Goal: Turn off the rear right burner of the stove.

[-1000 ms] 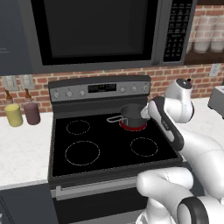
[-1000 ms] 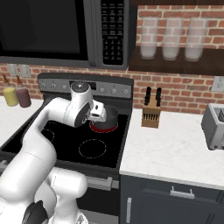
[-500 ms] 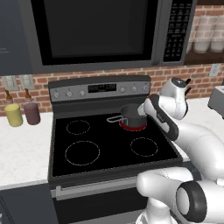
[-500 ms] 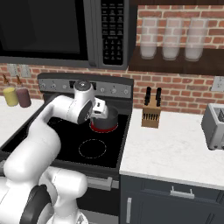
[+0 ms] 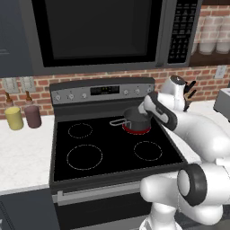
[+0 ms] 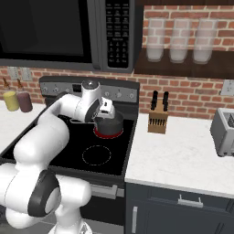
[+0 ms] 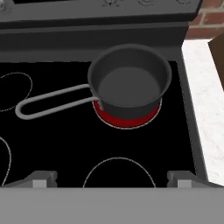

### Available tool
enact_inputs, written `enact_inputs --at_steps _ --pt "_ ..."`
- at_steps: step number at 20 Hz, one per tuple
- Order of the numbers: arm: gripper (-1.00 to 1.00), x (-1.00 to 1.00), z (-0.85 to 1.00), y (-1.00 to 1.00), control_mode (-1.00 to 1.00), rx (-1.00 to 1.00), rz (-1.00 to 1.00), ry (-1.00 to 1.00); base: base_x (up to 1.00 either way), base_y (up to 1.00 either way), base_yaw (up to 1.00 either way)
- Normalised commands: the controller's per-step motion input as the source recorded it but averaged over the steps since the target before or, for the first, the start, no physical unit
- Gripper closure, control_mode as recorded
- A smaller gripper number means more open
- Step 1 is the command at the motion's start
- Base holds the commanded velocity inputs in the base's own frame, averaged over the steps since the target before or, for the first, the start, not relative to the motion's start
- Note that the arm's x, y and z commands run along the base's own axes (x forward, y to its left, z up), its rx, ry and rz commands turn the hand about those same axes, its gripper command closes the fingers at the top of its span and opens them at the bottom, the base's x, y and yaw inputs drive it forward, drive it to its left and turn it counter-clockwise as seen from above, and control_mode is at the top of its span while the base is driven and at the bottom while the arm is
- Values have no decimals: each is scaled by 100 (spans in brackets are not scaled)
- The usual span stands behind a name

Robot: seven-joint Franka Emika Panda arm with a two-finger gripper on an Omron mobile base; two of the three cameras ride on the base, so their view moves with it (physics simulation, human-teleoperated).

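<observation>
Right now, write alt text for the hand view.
A dark round saucepan with a grey wire loop handle sits on the glowing red rear right burner of the black glass stove, the open claw above it.

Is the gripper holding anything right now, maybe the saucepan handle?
Nothing is held. The gripper is open above the stove, short of the saucepan.

We are seeing the rear right burner (image 7: 127, 120) glowing red on the stove (image 7: 65, 144), just below its control panel (image 5: 102, 91)
</observation>
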Motion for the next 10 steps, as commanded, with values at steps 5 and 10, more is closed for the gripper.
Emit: enact_inputs --at_steps 5,10 --pt "-100 43 0 -3 -100 0 0 0 0 0 0" --pt "-100 32 0 -13 -100 0 -1 0 0 0 0"
